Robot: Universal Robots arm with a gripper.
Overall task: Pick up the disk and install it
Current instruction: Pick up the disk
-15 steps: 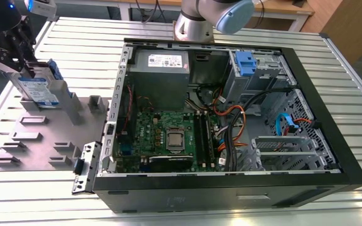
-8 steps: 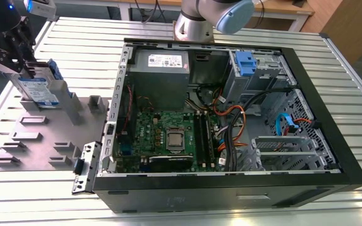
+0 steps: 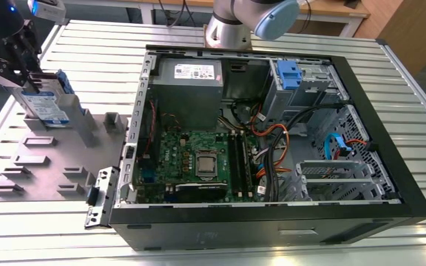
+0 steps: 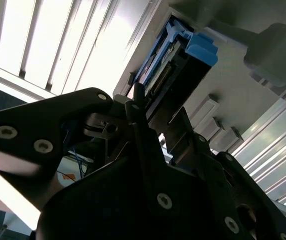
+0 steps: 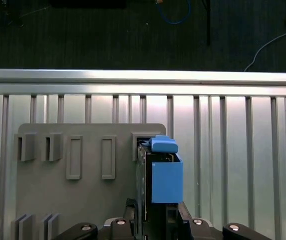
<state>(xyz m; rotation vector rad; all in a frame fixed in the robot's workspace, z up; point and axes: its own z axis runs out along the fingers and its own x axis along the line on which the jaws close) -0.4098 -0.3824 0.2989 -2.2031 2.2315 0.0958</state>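
Where the disk stands on edge, the fingers are around it, not yet gripping.

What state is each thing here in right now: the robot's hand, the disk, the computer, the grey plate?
hand: part open around the disk.
disk: upright on edge at the grey plate, not yet in the computer.
computer case: lying on its side, panel off, insides exposed.
grey plate: lying flat beside the case.
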